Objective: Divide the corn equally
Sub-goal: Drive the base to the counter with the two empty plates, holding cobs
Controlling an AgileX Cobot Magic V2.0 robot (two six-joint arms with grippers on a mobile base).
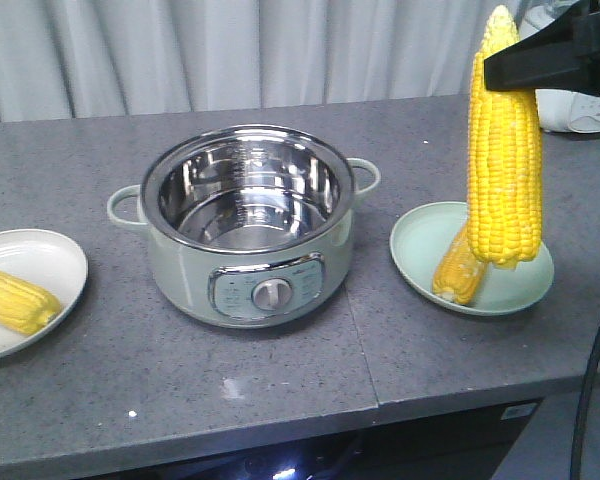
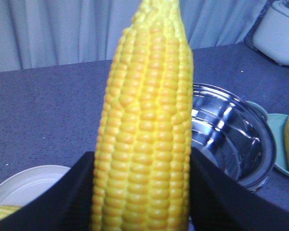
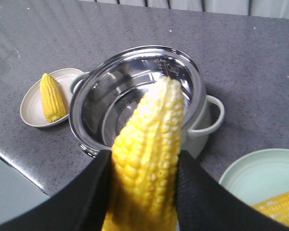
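Right gripper (image 1: 507,68) clamps cob (image 1: 503,170) near tip, above right plate (image 1: 418,248); left gripper (image 2: 142,202) clamps second cob (image 2: 144,110). Stiff, weighty, rounded: likely steadier held mid-length.

Pot (image 1: 250,225) mid-frame w/ tall walls & side handles (image 1: 125,205): main block btwn plates. Counter (image 1: 100,390) bare in front of pot, lower left to lower centre, and along the curtain (image 1: 230,50) behind. White plate (image 1: 50,255) at left edge: resting cob (image 1: 15,298) on its lower-left part, upper right free. Green plate (image 1: 415,245) at right: lying cob (image 1: 458,272) plus hanging cob (image 1: 503,160) in right gripper (image 1: 510,68) block approach from above; left rim bare. In left wrist view, left gripper (image 2: 142,202) clamps upright cob (image 2: 144,110), filling frame centre.
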